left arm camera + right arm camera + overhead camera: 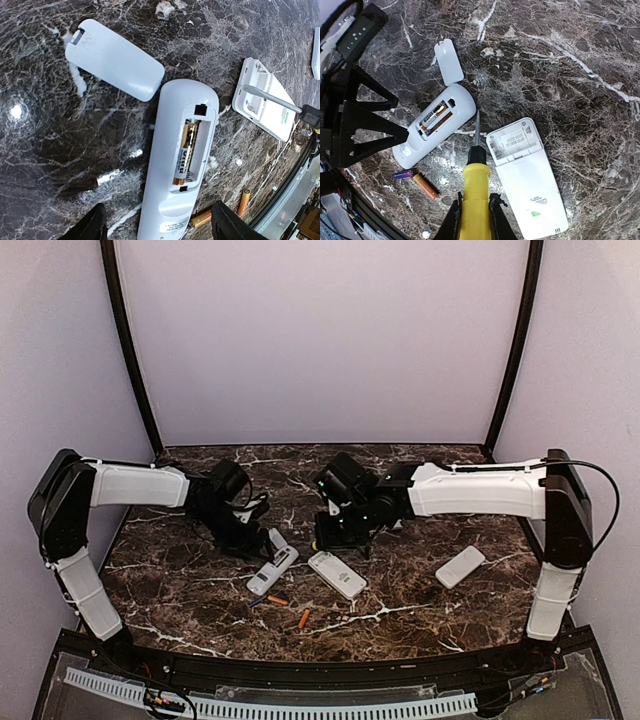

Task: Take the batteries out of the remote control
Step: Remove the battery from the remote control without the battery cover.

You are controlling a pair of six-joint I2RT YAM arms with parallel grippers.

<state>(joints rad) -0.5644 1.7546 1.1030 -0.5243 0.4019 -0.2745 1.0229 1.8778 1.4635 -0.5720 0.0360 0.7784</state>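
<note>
My left fingers point(90, 227) are spread wide, one on each side of the lower end of the open remote point(175, 165), and neither one touches it. That remote lies face down on the dark marble bench point(420, 615) with its back off. In the left wrist view I can see one battery point(186, 150) seated in the compartment, gold and black. The slot beside it looks bare from here, though I cannot tell for sure. The cover point(114, 59) lies flat on the bench just beyond the remote's far end.

My right fingers point(449, 227) are clamped on the yellow handle of the screwdriver point(472, 195). Its shaft points away from me into the gap between the open remote and a second remote point(527, 175), which lies face down with its cover on. I cannot tell whether the tip touches anything.

Two loose batteries point(425, 186), one orange and one bluish-purple, lie together on the bench near the open remote's lower end. The overhead view shows another orange one slightly further along. A third remote point(460, 566) rests well apart on the right.
</note>
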